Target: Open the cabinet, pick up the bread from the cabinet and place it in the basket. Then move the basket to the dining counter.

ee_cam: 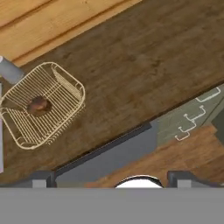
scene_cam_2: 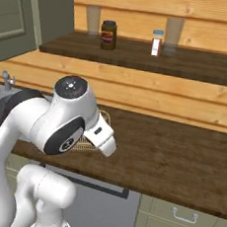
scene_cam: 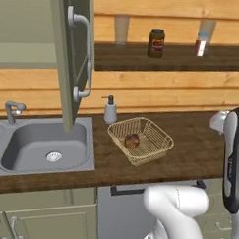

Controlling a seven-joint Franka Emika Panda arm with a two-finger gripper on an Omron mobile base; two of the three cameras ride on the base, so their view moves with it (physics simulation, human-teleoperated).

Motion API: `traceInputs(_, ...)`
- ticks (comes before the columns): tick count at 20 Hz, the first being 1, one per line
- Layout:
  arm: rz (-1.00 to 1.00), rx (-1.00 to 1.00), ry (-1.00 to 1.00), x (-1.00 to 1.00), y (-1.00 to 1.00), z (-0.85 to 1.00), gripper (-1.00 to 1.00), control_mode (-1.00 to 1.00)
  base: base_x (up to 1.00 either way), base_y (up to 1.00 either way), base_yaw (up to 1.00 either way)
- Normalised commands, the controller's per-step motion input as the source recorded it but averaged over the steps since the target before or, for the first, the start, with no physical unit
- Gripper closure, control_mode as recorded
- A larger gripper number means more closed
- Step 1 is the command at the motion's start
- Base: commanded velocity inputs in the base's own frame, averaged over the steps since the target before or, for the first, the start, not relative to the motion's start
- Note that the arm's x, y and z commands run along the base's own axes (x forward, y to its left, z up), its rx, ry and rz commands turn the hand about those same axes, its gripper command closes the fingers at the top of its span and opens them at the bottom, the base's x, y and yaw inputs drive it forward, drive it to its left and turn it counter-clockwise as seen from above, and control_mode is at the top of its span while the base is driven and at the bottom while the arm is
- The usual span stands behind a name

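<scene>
In the left base view, the grey sink [scene_cam: 44, 147] sits at the far left of the dark wood worktop [scene_cam: 194, 144], with its faucet [scene_cam: 12, 110] behind it. Above the sink the cabinet [scene_cam: 70, 55] stands open, its sage-green door swung out edge-on, the silver bar handle [scene_cam: 84, 53] facing right. Just right of the sink stands a soap dispenser [scene_cam: 110, 110], and in front of it, near the middle of the worktop, lies the basket [scene_cam: 141, 140]. The bread [scene_cam: 132, 140] rests inside the basket, toward its left side. On the wall shelf [scene_cam: 173, 59] above are a dark jar [scene_cam: 156, 43] and a small white bottle [scene_cam: 201, 44], well apart.

The arm [scene_cam: 179, 208] rises from the lower right, its upper link upright along the right edge, well clear of the basket. In the right base view the arm's wrist [scene_cam_2: 68, 115] bulks in front of the basket [scene_cam_2: 90, 142].

In the hand view the camera looks down from high above: the basket [ee_cam: 43, 105] with the bread [ee_cam: 38, 105] lies at left. The claw [ee_cam: 109, 178] shows two dark tips set wide apart at the bottom, gaping and holding nothing.
</scene>
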Motion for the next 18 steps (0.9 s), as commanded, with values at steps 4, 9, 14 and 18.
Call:
traceInputs(4, -0.17, 0.31, 0.41, 0.5, 0.53, -0.14, -1.0, -1.0, 0.0, 0.0, 0.0)
traceInputs(9, -0.17, 0.34, 0.09, 0.54, 0.29, -0.95, -1.0, -1.0, 0.0, 0.0, 0.0)
traceInputs(14, -0.08, 0.21, 0.0, 0.84, 0.07, -0.53, -1.0, -1.0, 0.0, 0.0, 0.0)
traceInputs(18, -0.07, -0.02, 0.0, 0.79, 0.08, -0.36, -1.0, -1.0, 0.0, 0.0, 0.0)
